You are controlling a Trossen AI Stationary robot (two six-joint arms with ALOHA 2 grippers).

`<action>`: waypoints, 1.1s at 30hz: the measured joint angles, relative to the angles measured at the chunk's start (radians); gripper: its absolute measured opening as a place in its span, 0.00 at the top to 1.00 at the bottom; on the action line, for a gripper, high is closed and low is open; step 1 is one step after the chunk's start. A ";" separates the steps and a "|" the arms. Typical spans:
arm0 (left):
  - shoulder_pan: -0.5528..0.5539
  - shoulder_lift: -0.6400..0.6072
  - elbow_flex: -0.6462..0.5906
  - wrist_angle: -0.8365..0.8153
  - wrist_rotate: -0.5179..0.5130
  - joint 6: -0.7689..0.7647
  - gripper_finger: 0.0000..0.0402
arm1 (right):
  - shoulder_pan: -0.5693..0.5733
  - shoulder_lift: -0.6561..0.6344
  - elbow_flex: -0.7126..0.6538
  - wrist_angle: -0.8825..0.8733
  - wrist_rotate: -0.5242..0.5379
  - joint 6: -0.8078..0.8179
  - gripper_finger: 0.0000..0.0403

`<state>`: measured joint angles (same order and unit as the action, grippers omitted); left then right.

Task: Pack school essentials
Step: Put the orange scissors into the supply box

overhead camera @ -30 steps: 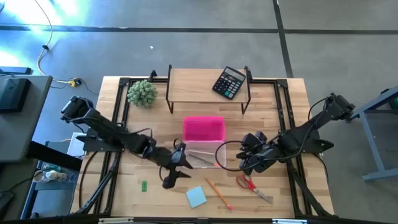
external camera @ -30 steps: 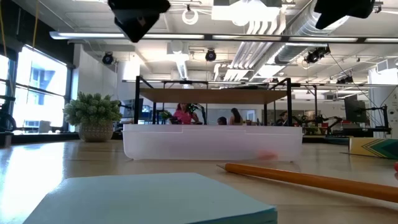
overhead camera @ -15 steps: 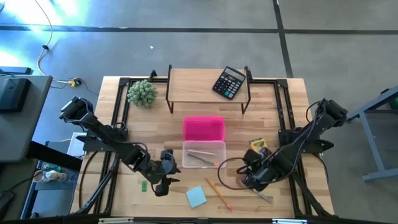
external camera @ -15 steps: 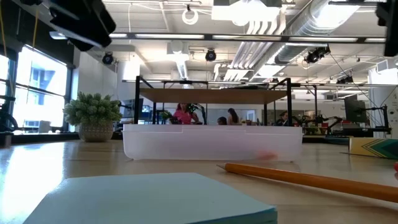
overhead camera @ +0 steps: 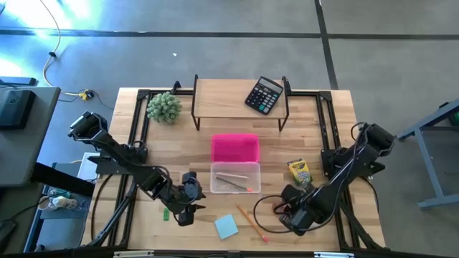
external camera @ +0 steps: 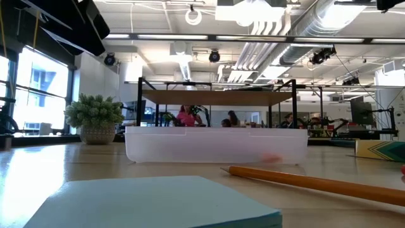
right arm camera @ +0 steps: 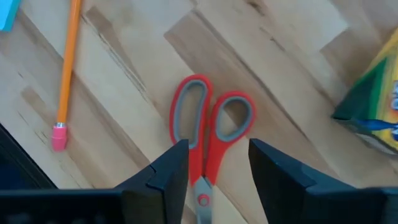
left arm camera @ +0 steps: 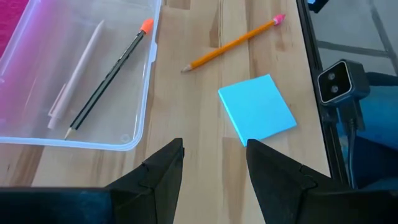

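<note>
Hovering spread apart above the red-handled scissors (right arm camera: 208, 134), the right gripper (right arm camera: 214, 165) was preparing a grasp; next it likely needed to descend and clamp. Beside the clear box (overhead camera: 235, 178), the left gripper (left arm camera: 214, 165) waited, released.

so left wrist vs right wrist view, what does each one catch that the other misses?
Only the left wrist view shows the clear bin holding a dark pencil and a pale pencil, the whole light-blue note pad, and the open left gripper above bare wood.

Only the right wrist view shows the red-handled scissors, lying between the open right gripper's fingers, and a corner of the crayon box.

Both share the orange pencil with its pink eraser, and the wooden table.
</note>
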<state>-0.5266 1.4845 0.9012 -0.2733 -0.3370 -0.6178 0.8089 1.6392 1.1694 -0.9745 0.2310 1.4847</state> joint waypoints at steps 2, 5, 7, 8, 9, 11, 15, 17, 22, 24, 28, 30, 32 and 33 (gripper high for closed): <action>0.000 0.000 0.000 0.000 0.000 0.000 0.58 | -0.001 0.018 0.000 0.026 0.000 0.000 0.57; 0.000 0.000 0.000 0.000 0.000 0.000 0.58 | -0.001 0.049 0.000 0.067 -0.001 -0.009 0.51; 0.000 0.000 0.000 0.000 0.000 0.000 0.58 | -0.001 0.073 0.000 0.080 -0.004 -0.010 0.46; 0.000 0.000 0.000 0.000 0.000 0.000 0.58 | -0.003 0.085 0.000 0.078 -0.006 -0.010 0.44; 0.000 0.000 0.000 0.000 0.000 0.000 0.58 | -0.004 0.097 0.000 0.076 -0.012 -0.011 0.42; 0.000 0.000 0.000 0.000 0.001 0.000 0.58 | -0.008 0.119 0.000 0.077 -0.024 -0.011 0.40; 0.000 0.000 0.000 0.000 0.003 0.000 0.58 | -0.024 0.154 0.000 0.078 -0.051 -0.015 0.40; 0.000 0.000 0.000 0.000 0.003 0.000 0.58 | -0.034 0.162 0.000 0.080 -0.052 -0.026 0.41; 0.000 0.000 0.000 0.001 0.004 0.000 0.58 | -0.052 0.164 0.000 0.090 -0.052 -0.035 0.45; 0.000 0.000 0.000 0.001 0.004 0.000 0.58 | -0.052 0.164 0.000 0.090 -0.052 -0.035 0.47; 0.000 0.000 0.000 0.001 0.004 0.000 0.58 | -0.052 0.181 0.000 0.092 -0.057 -0.028 0.48; 0.000 0.000 0.000 0.001 0.004 0.000 0.58 | -0.052 0.194 0.000 0.107 -0.058 -0.027 0.48; 0.000 0.000 0.000 0.001 0.004 0.000 0.58 | -0.052 0.204 0.000 0.122 -0.058 -0.027 0.48; 0.000 0.000 0.000 0.001 0.004 0.000 0.58 | -0.052 0.208 0.000 0.123 -0.060 -0.027 0.48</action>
<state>-0.5266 1.4849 0.9012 -0.2722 -0.3328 -0.6178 0.7567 1.8473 1.1694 -0.8516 0.1712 1.4574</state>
